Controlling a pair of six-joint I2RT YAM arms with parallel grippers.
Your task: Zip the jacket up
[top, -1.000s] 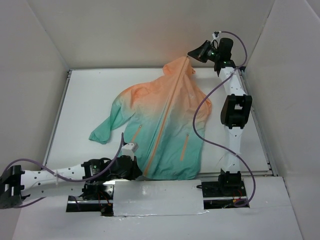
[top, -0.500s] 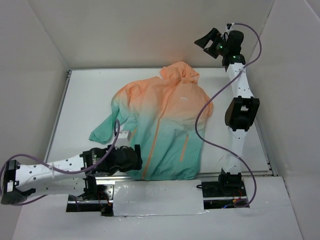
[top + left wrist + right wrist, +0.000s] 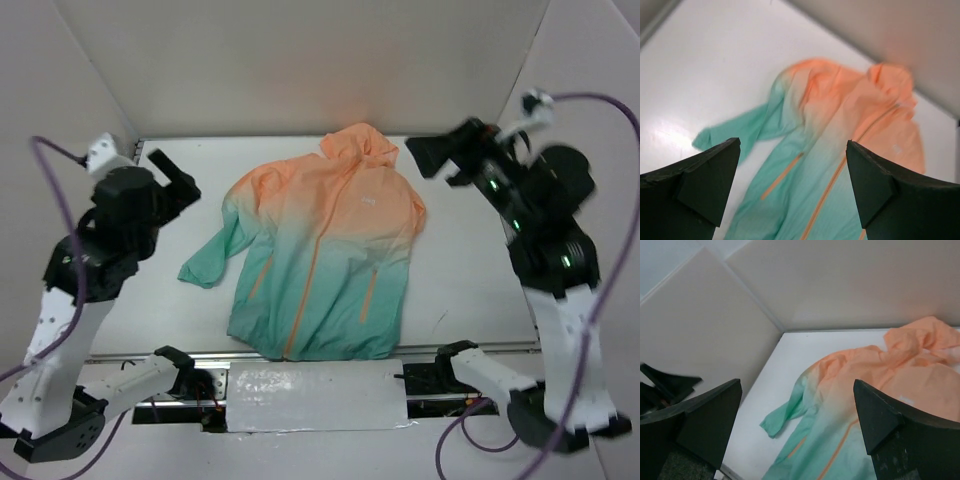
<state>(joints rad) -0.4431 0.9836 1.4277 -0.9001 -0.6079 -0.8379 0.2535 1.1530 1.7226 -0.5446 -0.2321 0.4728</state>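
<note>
1. The counter (image 3: 470, 270) is white, boxed in by pale walls (image 3: 300, 60). There is one counter, and nothing lies on it but the one jacket.
2. There are two arms. A second ago both were stretched out to the cloth, the left arm low at the hem and the right arm holding up the collar. Now both are pulled back and raised, one at each side of the counter and well apart from the jacket.
3. The jacket (image 3: 320, 250) lies flat in the middle of the counter, with the hood toward the back wall and the hem toward the arm bases. It is orange on top and fades to teal. It has settled squarer since the arms let it go. I can see one sleeve (image 3: 205, 262) flung out to the left, and I can't clearly make out the other.
4. There are two claws. A second ago the left claw (image 3: 172, 175) and the right claw (image 3: 435, 160) were each pinched tight on the jacket. Now both are spread wide and carry nothing, and each wrist view shows the jacket through the gap between its fingers.
5. There is one front zipper (image 3: 318, 262), an unbroken orange line from hem to collar with no lining showing beside it. To me that says it is closed, the job is about finished, and the arms are backing off.
6. There are two short pocket zips, one on the left (image 3: 258, 280) and one on the right (image 3: 370, 295) of the front zipper.
</note>
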